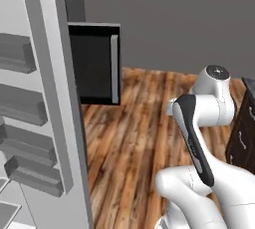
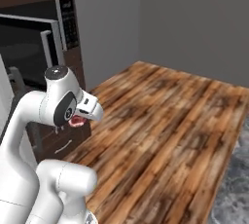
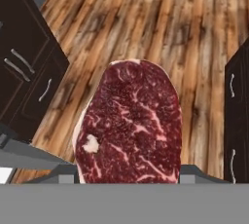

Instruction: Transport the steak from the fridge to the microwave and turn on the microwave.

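Note:
The steak [image 3: 131,125], dark red with pale marbling, hangs over the wood floor in the hand view, and my gripper [image 3: 127,175] is shut on its lower edge. From the right base view a small red bit of the steak [image 2: 76,121] shows under the hand, beside the gripper [image 2: 80,117]. The microwave [image 2: 24,47] is at upper left there, with dark glass, a silver handle and a keypad [image 2: 68,21] on its right. In the left base view the microwave [image 1: 94,63] sits just past the fridge. The fridge [image 1: 55,98] stands open at left, with grey door shelves.
Dark cabinets with silver drawer pulls flank the hand view at left [image 3: 29,72] and right [image 3: 238,121]. Another dark drawer unit [image 1: 244,133] stands right of the arm. Wood floor [image 2: 170,121] stretches ahead to grey walls.

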Tool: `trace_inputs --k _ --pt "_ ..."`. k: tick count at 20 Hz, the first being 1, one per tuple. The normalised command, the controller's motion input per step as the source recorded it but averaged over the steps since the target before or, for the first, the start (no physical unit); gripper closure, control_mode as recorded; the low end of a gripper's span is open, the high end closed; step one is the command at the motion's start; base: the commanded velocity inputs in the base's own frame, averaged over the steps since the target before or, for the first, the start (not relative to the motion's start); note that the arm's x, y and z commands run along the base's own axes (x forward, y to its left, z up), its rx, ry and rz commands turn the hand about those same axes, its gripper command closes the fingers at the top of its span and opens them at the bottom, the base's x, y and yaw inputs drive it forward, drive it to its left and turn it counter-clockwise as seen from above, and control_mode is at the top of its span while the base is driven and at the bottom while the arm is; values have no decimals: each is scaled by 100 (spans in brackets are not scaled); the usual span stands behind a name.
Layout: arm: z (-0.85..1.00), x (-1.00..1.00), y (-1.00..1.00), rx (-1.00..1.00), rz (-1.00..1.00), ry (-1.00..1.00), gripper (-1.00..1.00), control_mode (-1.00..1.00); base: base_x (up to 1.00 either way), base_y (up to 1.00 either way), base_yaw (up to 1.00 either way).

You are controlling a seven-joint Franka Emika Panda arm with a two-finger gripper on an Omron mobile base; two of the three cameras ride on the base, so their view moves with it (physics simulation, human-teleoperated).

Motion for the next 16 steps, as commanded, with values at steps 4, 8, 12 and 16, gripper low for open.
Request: trace_inputs --k 4,8,12,16 --pt "0 0 0 0 0 0 100 100 64 -37 1" --pt "0 0 0 0 0 0 100 100 69 -35 14" --pt "0 0 0 0 0 0 100 100 71 -35 23" --pt "0 0 0 0 0 0 100 100 69 -33 29"
